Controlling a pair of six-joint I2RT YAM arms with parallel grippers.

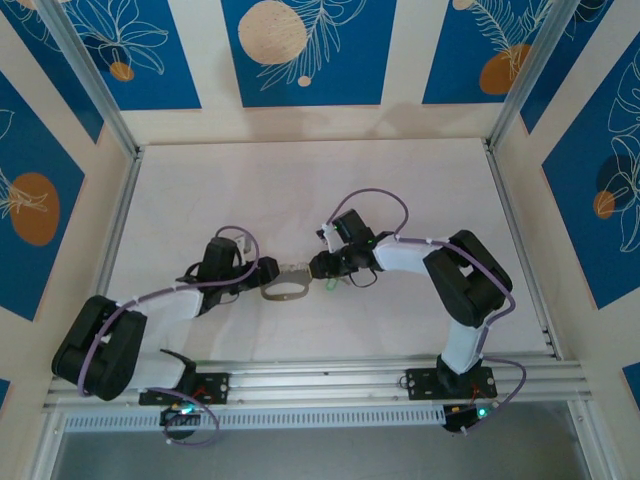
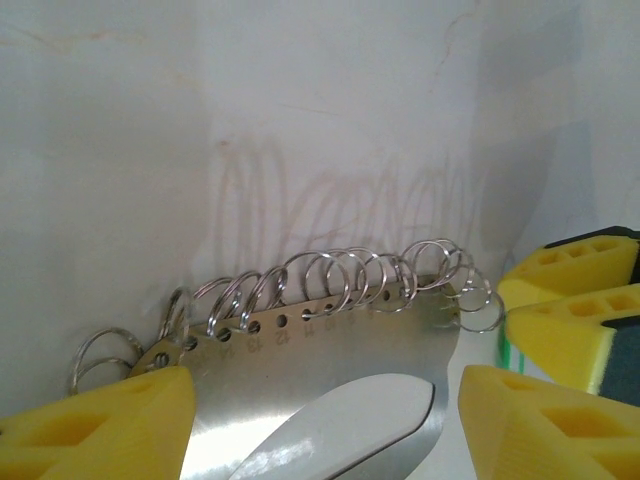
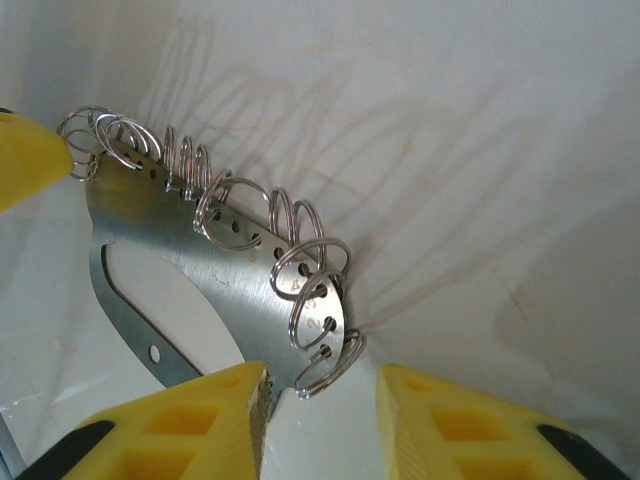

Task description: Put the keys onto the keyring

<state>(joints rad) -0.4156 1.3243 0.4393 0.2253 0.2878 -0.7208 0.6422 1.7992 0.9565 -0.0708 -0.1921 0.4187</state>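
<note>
The right claw (image 3: 322, 388) stood half-narrowed, its yellow fingers apart on either side of the end ring (image 3: 332, 366), one finger touching the plate's corner and nothing pinched that I could see. That ring hung off the near tip of the keyring (image 3: 200, 262), a curved steel plate with a row of split rings along one edge. The left claw (image 2: 325, 402) was spread wide above the plate's left end, its fingers not touching or bracing it. The key (image 1: 330, 285), mint-headed and tiny, showed from above just beside the right claw, on its near side, past the keyring's end. I could not tell if it lay on the table (image 1: 300, 190) or hung from something.

To my eye the step was the threading itself, hardly begun: no key sat on any ring. Next would call for the key's hole brought to a ring's split and worked round, with the left claw moved in to hold the plate firm.
</note>
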